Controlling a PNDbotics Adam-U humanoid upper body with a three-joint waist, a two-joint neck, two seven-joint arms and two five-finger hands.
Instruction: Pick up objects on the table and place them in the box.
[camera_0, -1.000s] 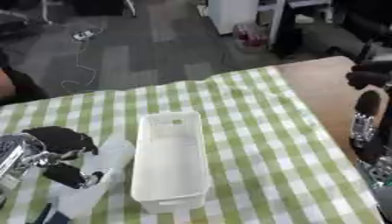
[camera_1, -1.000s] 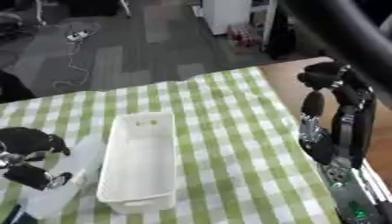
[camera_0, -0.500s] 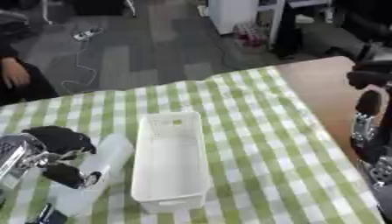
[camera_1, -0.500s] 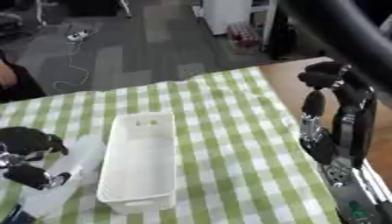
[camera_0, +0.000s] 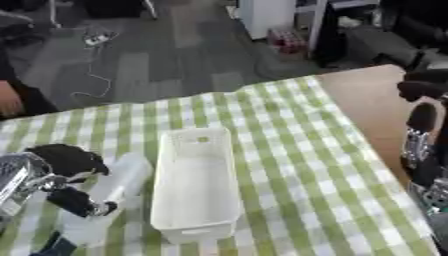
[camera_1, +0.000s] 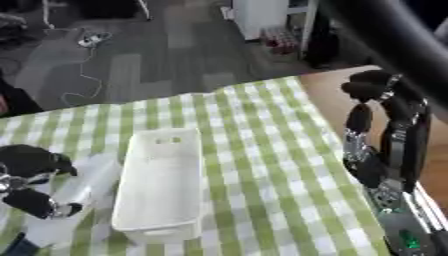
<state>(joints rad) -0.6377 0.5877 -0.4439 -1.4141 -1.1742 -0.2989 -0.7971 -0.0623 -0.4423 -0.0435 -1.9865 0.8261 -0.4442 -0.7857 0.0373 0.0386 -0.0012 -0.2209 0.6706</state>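
the table (camera_0: 289, 150) fills most of the frame, covered by a green and white checked cloth (camera_0: 262, 120); a strip of bare wood shows along its right edge, toward the upper right.

the white box (camera_0: 197, 182) lies in the lower centre, long and narrow, its long side running from the middle of the frame down toward the bottom edge. its inside shows plain white, with two small slots in the upper end wall.

my right hand (camera_1: 385, 135) stands at the right edge of the frame, over the bare wood and the cloth's border, well apart from the box. its fingers point up and are relaxed, open, holding nothing.

my left hand (camera_0: 66, 175) sits at the lower left, low over the cloth. its fingers and thumb are open over a pale, translucent bottle-like object (camera_0: 109, 192), one dark finger above it and one crossing its lower part.

that pale object lies just beside the box's left wall, long axis slanting up to the right, rounded end toward the upper part of the frame. i cannot tell whether it touches the box wall, nor whether it rests on the cloth or is raised off it.

a small dark blue thing (camera_0: 54, 247) shows at the bottom left corner, below the pale object; i cannot make out what it is.
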